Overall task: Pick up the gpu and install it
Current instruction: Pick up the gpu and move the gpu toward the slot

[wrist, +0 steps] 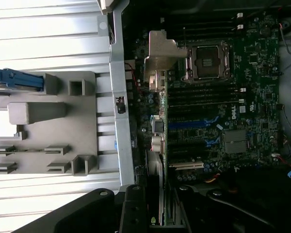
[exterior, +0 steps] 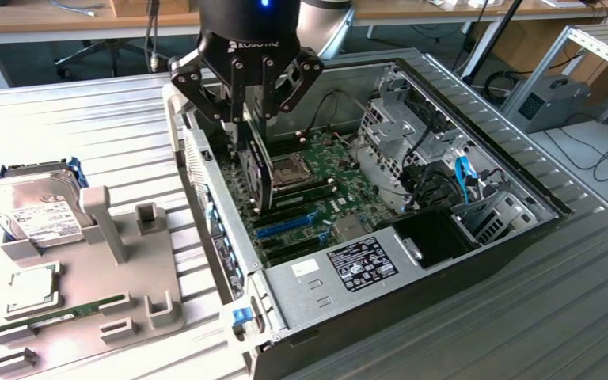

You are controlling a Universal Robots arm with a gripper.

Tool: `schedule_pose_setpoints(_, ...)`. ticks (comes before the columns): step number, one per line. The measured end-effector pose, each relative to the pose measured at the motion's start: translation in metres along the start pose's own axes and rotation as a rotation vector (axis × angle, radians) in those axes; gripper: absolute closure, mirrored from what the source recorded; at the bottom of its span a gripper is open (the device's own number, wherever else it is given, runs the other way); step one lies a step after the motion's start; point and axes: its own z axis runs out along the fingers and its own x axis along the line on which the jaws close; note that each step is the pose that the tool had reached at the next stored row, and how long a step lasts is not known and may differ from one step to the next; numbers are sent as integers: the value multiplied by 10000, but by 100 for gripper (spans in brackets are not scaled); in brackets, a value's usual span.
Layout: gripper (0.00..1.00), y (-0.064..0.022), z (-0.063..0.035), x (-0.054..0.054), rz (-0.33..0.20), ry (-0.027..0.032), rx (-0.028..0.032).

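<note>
At the exterior view's left, a grey parts holder (exterior: 140,277) lies on the ribbed metal table (exterior: 82,127). A hard drive (exterior: 32,212) with a white label sits at the holder's upper left corner. A processor chip (exterior: 32,286) lies below it in the frame, and a green memory stick (exterior: 61,313) lies in a slot near the lower left of the frame.

Toward the centre, the open computer case (exterior: 442,277) lies on its side with the motherboard (exterior: 336,190) facing up. The gripper (exterior: 249,127) hangs at the upper centre of the frame, above the side of the case nearest to the holder. Its fingers are closed onto the gpu (exterior: 260,178) and clamp it by its upper edge. The gpu hangs directly under the gripper, upright and dark, inside the case, just beside the processor socket (exterior: 291,166). The blue expansion slots (exterior: 288,226) lie just below it in the frame. I cannot tell whether the card touches the board.

Further right there are a metal drive cage (exterior: 389,127) and blue cables (exterior: 462,174). The power supply (exterior: 362,265), with a label, sits at the lower centre.

In the wrist view, the black fingers (wrist: 136,208) are over the motherboard.
</note>
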Motion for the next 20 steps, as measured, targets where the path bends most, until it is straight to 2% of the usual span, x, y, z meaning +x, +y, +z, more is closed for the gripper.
schedule_pose_setpoints(20,74,10,47,-124,-1,-2,36)
